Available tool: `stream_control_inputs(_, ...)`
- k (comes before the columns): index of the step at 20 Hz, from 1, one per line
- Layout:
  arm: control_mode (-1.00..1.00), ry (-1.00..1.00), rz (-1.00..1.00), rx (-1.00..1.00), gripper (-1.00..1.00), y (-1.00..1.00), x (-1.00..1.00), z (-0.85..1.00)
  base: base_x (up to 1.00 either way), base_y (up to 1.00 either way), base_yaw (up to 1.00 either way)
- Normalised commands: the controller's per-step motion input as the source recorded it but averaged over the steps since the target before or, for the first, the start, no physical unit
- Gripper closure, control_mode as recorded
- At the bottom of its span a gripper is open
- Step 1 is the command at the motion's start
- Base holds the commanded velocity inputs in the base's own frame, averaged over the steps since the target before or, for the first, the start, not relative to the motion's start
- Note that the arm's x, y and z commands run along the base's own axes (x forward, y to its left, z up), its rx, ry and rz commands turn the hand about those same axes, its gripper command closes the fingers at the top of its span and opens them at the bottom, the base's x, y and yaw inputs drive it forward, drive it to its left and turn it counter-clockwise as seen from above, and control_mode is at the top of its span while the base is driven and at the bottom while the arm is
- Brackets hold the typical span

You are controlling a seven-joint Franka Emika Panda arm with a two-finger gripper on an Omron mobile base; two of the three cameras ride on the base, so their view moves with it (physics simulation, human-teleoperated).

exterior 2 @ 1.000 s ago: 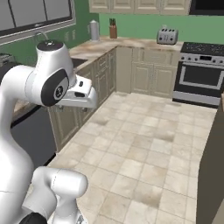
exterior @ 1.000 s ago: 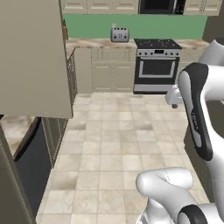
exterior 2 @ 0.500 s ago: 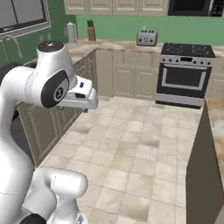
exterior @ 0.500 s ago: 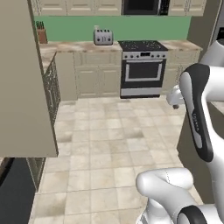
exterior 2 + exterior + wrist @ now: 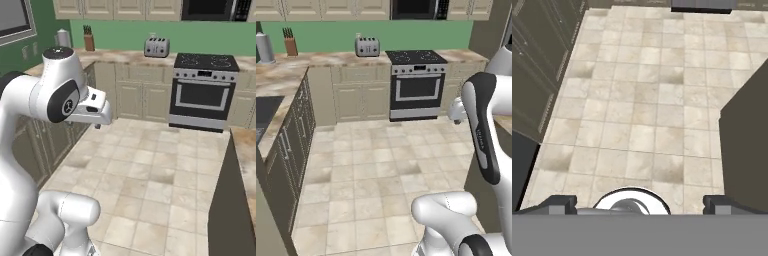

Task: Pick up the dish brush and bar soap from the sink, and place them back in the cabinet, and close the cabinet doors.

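The sink (image 5: 265,111) is just a dark basin corner at the far left of the left base view, sunk into the marble counter (image 5: 276,80) that runs back toward the green wall. Can't make out the brush or the soap in it from here.

The gripper (image 5: 640,204) hangs over bare tile floor (image 5: 647,100), its two fingertips (image 5: 559,203) spread as wide as they go with nothing between them. Dark cabinet fronts (image 5: 537,60) run along the left of the hand view, and a dark block (image 5: 747,145) cuts in from the right.

Further out, on the back wall: a stove (image 5: 417,82) with a black cooktop, a silver toaster (image 5: 367,46) left of it on the counter, then a knife block (image 5: 290,44) and a grey canister (image 5: 263,47) near the corner. A microwave (image 5: 215,9) sits above the stove.
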Motion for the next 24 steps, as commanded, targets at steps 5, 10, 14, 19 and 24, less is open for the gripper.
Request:
stream_control_inputs(5,1.0,0.0,0.0,0.0,-1.0,0.0,0.0,0.0,0.82,-0.18,-0.05)
stream_control_inputs(10,1.0,0.0,0.0,0.0,-1.0,0.0,0.0,0.0,0.82,-0.21,-0.02)
stream_control_inputs(14,1.0,0.0,0.0,0.0,-1.0,0.0,0.0,0.0,0.85,-0.24,0.0)
stream_control_inputs(19,1.0,0.0,0.0,0.0,-1.0,0.0,0.0,0.0,0.8,-0.23,0.0)
stream_control_inputs(24,1.0,0.0,0.0,0.0,-1.0,0.0,0.0,0.0,0.69,-0.28,0.0)
